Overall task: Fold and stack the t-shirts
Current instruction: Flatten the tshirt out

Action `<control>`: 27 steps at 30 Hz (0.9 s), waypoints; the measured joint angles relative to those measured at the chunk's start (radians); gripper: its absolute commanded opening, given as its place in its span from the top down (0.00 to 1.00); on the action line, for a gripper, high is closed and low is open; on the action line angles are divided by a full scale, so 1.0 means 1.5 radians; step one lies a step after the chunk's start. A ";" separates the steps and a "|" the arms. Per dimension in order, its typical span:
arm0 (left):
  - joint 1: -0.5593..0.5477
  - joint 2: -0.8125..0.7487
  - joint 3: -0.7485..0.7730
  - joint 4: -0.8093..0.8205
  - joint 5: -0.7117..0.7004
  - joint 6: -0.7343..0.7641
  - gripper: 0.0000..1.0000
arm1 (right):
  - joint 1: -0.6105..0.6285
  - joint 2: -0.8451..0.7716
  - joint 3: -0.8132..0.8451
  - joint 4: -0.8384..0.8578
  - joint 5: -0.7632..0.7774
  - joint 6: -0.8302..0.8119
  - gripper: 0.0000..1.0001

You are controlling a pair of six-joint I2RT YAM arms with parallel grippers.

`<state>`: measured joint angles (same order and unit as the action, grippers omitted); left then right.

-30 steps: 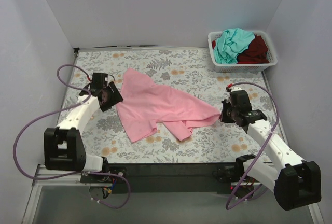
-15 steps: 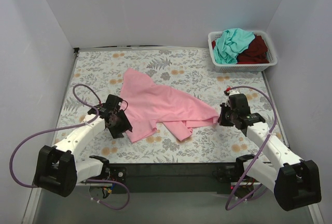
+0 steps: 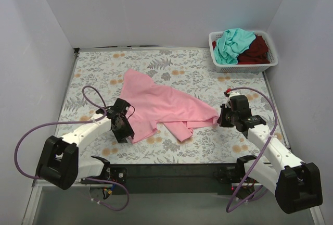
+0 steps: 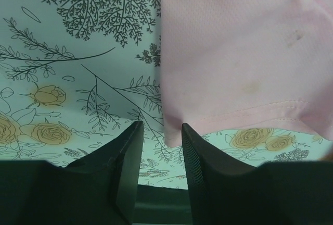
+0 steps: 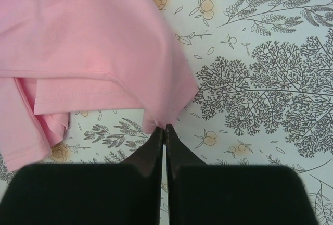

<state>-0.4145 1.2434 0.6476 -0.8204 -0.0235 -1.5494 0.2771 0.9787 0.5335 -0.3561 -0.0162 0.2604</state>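
Observation:
A light pink t-shirt lies spread and rumpled in the middle of the floral table. My left gripper is open at its near left corner; in the left wrist view the gripper has the pink shirt's hem corner between its parted fingers. My right gripper is shut on the shirt's right tip, and in the right wrist view the gripper pinches a fold of the pink shirt. A teal t-shirt and a dark red t-shirt lie in the basket.
A white slatted basket stands at the back right corner of the table. White walls close in the table on three sides. The floral cloth shows bare at the back left.
My left gripper has moved from the shirt's left edge toward me and right, down to its near left corner. My right gripper has held its grip almost in place.

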 measured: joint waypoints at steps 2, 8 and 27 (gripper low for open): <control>0.000 0.002 -0.005 0.002 -0.003 -0.002 0.67 | 0.000 -0.002 -0.005 0.001 -0.002 0.000 0.99; -0.005 0.024 -0.010 0.016 -0.007 -0.007 0.70 | 0.000 -0.002 -0.009 0.005 -0.004 0.000 0.99; -0.001 -0.001 0.049 -0.018 -0.055 -0.003 1.00 | 0.000 0.003 0.011 -0.009 0.003 -0.008 0.99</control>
<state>-0.4156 1.2415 0.7208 -0.8467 -0.1066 -1.5532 0.2775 0.9833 0.5495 -0.3702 -0.0124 0.2489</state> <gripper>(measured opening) 0.010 0.023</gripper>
